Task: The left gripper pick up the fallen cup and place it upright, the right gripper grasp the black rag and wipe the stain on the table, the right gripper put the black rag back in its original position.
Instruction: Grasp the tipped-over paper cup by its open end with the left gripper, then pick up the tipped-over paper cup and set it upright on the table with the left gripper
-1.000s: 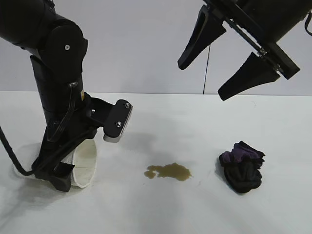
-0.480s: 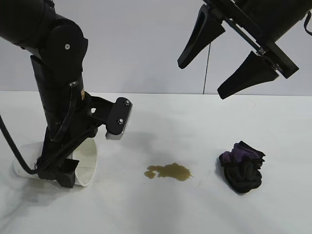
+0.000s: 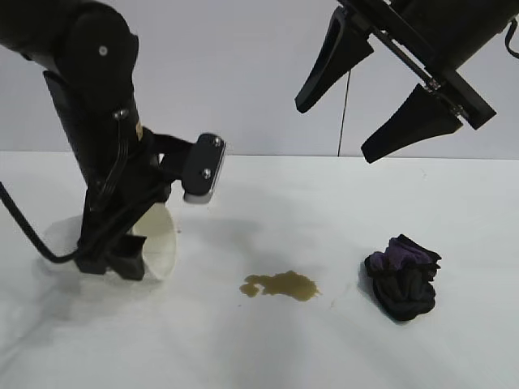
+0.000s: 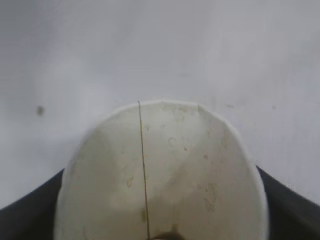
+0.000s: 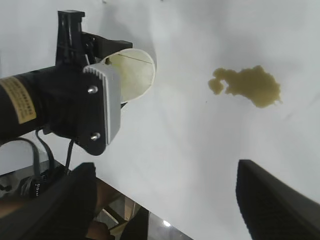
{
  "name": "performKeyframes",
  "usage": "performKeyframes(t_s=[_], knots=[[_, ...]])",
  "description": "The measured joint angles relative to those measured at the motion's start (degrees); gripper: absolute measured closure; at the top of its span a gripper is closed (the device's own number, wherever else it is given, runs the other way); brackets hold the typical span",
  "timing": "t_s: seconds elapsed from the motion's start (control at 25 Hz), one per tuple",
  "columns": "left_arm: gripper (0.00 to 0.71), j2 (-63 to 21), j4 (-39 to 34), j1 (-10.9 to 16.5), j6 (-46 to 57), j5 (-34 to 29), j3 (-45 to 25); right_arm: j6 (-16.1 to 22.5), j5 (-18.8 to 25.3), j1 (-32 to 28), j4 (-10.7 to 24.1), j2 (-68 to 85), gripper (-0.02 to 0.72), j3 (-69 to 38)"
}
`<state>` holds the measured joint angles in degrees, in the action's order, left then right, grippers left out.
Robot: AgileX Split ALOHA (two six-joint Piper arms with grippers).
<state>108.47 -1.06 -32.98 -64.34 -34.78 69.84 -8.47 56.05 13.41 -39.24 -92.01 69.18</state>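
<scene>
Your left gripper (image 3: 122, 259) is down at the table (image 3: 268, 348) on the left side, its fingers clamped on the cup (image 3: 160, 243). The cup is tilted, with its open mouth facing toward the stain and partly upward, and its lower edge at or just above the tabletop; you cannot tell from the outside view whether it touches. From the left wrist camera you look straight into the cup (image 4: 160, 175): a pale inside wall with a thin vertical seam and small brownish flecks, a black finger (image 4: 30, 220) showing on either side of it. No logo or print on the cup can be read from any view. The only label visible is a yellow sticker on the left arm in the right wrist camera, and its dark print is too small to read.

The stain (image 3: 280, 284), a brown-tan puddle, lies on the table between the cup and the black rag (image 3: 403, 277), apart from both. The rag sits bunched at the right, a purple patch on top.

Your right gripper (image 3: 365, 101) hangs high above the table over the rag's side, its two tapered fingers spread wide apart and holding nothing.
</scene>
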Motion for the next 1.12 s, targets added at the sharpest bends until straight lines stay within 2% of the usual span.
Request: performKeyframes(t_s=[0.08,0.2,0.32,0.44,0.56,0.72,0.92,1.12], knots=[[0.183,-3.01,9.78,1.85,-6.11,2.14,0.0,-0.05,0.0,0.0,0.07,0.0,0.168,0.0],[0.183,-6.56,29.03,6.82,-17.03,1.33,0.0,-0.16,-0.09,0.0,0.47,0.0,0.168,0.0],[0.183,-8.65,50.7,13.17,-28.24,-4.27,0.0,-0.16,-0.13,0.0,0.73,0.0,0.168,0.0],[0.183,-9.16,66.79,19.81,-36.31,-13.96,0.0,-0.16,-0.13,0.0,0.9,0.0,0.168,0.0],[0.183,-9.16,75.19,25.26,-39.01,-22.0,0.0,-0.16,-0.13,0.0,1.07,0.0,0.168,0.0],[0.183,-9.16,77.3,29.72,-40.76,-26.01,-0.56,-0.16,-0.13,0.0,1.11,0.0,0.168,0.0],[0.183,-9.16,80.51,32.37,-53.26,-26.18,-6.51,-0.23,-0.13,0.0,1.18,0.0,0.168,0.0],[0.183,-9.16,93.59,33.32,-70.18,-23.84,-14.41,-0.23,-0.13,0.0,1.25,0.0,0.168,0.0]])
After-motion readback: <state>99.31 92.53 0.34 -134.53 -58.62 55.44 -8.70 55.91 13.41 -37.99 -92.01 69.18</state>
